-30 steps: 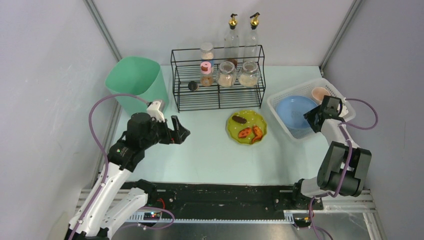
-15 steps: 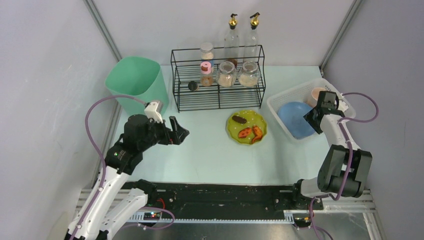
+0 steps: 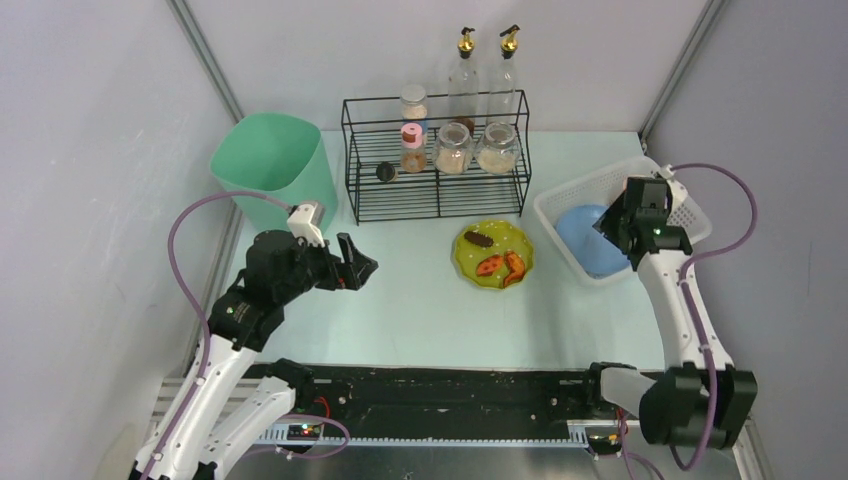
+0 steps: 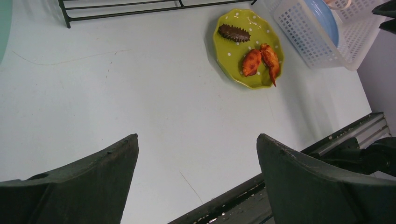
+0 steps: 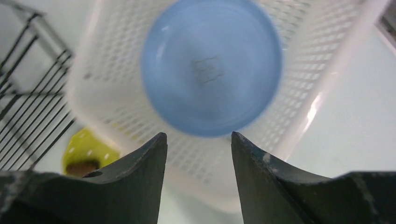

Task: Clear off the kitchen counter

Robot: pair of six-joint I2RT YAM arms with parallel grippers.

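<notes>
The pale bench (image 3: 420, 300) lies under both arms, with a green plate (image 3: 497, 238) of food near its middle and a white basket (image 5: 308, 60) at its right. The left claw (image 3: 358, 262) hovers over the bench's left part, jaws wide apart and empty. The right claw (image 5: 198, 137) hangs above the blue plate (image 5: 212, 65) in the basket, jaws apart, gripping nothing.

No words or numbers could be read. The blue plate (image 5: 212, 65) had one small, blurry mark.

Plate (image 3: 492, 254) on the kitchen counter (image 3: 420, 305) before rack (image 3: 436, 165) — right, basket (image 3: 556, 205) with dish (image 3: 585, 238), perhaps tilted
</notes>
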